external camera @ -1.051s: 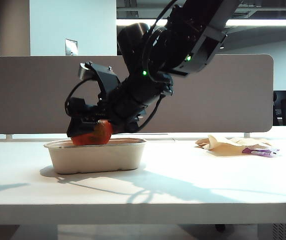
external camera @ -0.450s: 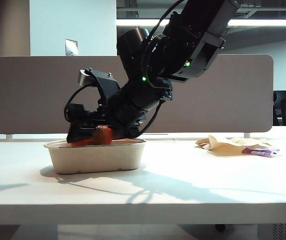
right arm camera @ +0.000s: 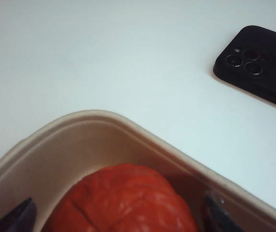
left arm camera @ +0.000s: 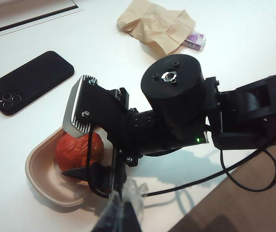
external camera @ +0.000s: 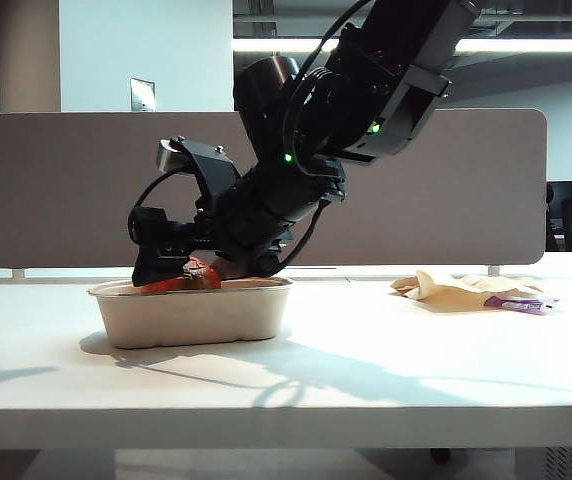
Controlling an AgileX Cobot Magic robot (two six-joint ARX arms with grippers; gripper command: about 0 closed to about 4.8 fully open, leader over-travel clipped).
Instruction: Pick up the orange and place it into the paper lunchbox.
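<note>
Right gripper point(right arm camera: 118, 212) fingers spread around orange point(right arm camera: 123, 200) in paper lunchbox point(external camera: 191, 310), long axis left-right; phone point(left arm camera: 29, 82) far; left gripper point(left arm camera: 123, 212) fingers shut, empty.

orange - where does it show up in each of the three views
Exterior view: the orange just peeks over the paper lunchbox rim, under the right gripper.
Left wrist view: orange inside the lunchbox, partly behind the right gripper.
Right wrist view: orange fills the lower middle, between the open fingertips.
Shared landmark: the lunchbox's beige rim.
</note>
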